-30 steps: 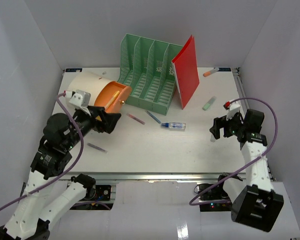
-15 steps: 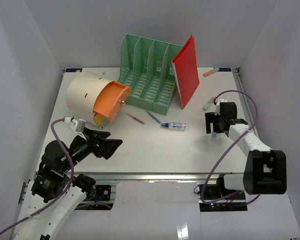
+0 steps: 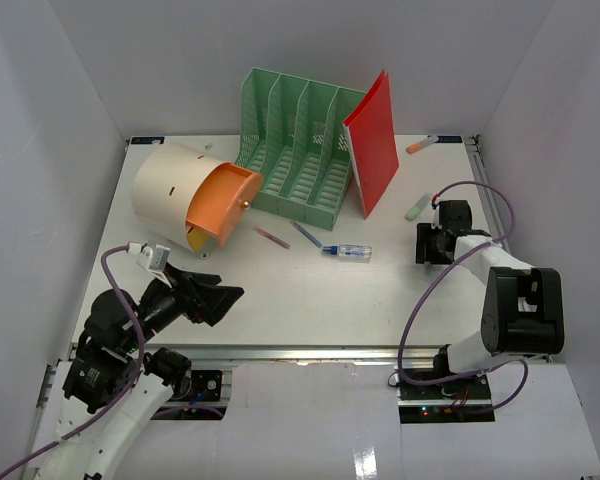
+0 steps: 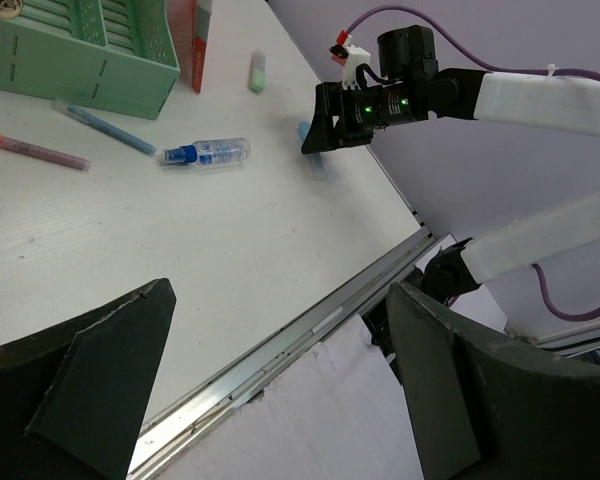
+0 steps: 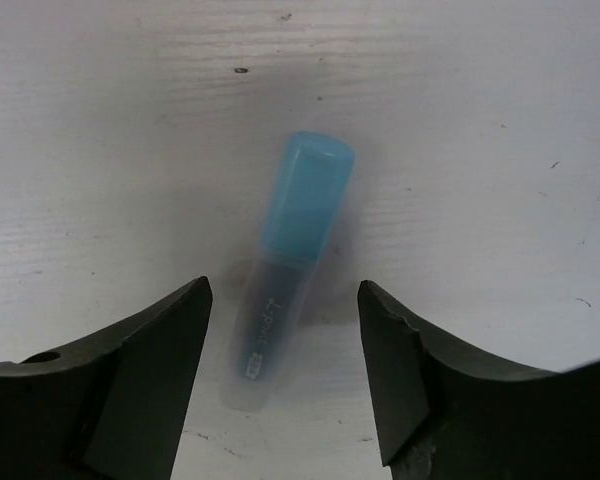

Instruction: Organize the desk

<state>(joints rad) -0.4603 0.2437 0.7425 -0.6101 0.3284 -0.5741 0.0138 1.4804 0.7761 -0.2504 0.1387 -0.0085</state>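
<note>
Between the fingers of the right gripper (image 5: 285, 288), a blue-capped marker (image 5: 302, 215) is lying on the desk (image 5: 500, 120), cap pointing away from the wrist, and the jaws are standing partly apart with a gap on each side, gripping nothing. Below the left gripper (image 4: 280, 295), the same white desk's near edge is showing, and that gripper's jaws are gaping wide around nothing.

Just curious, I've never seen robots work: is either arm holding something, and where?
Nothing is held yet. The right end effector straddles a blue-capped marker on the desk without gripping it; the left end effector is open, empty.
</note>
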